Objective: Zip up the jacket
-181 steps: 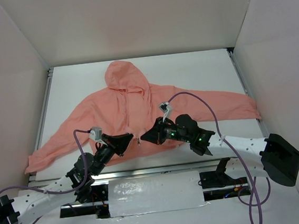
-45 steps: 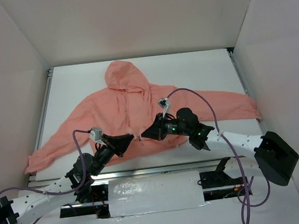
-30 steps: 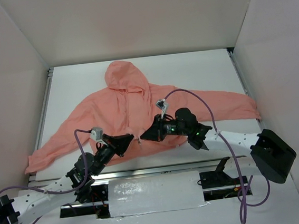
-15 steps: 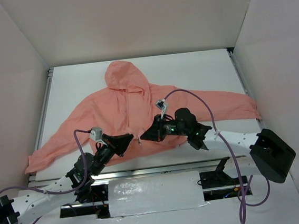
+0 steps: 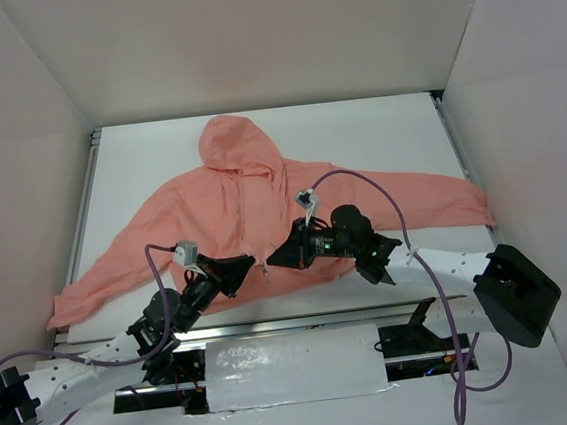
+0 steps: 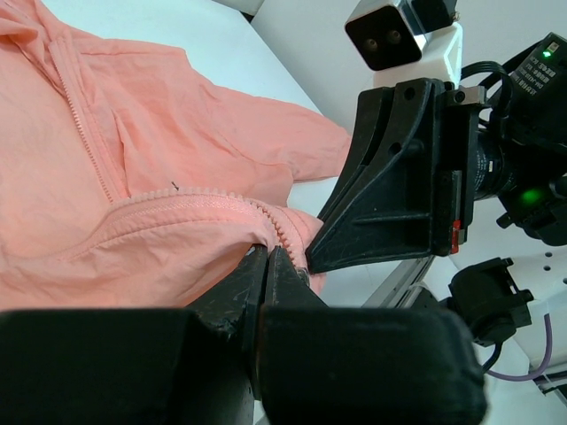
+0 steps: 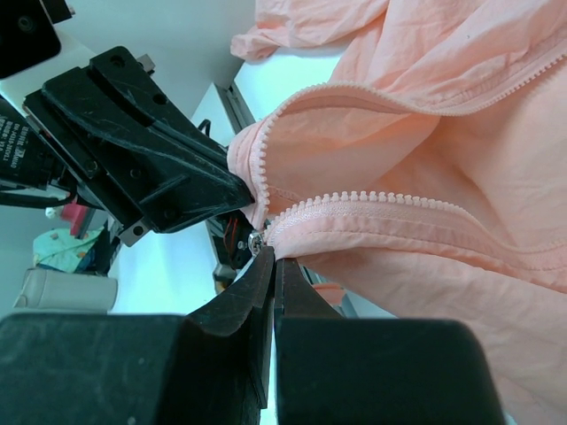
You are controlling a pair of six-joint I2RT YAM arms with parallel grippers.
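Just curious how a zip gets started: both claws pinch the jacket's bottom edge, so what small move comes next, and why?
Probably the right gripper should draw the slider slightly toward the hood while the left gripper holds the jacket. Both are shut at the zipper's bottom end, and the teeth above lie parted.

From above, the left gripper [image 5: 250, 267] and right gripper [image 5: 272, 260] are covering part of the jacket [image 5: 214, 219], with the near end of the zipper [image 7: 381, 205] showing between their tips. In both wrist views the jacket is running off the picture edges, and the dark fingers [image 6: 232, 297] are blocking its hem.
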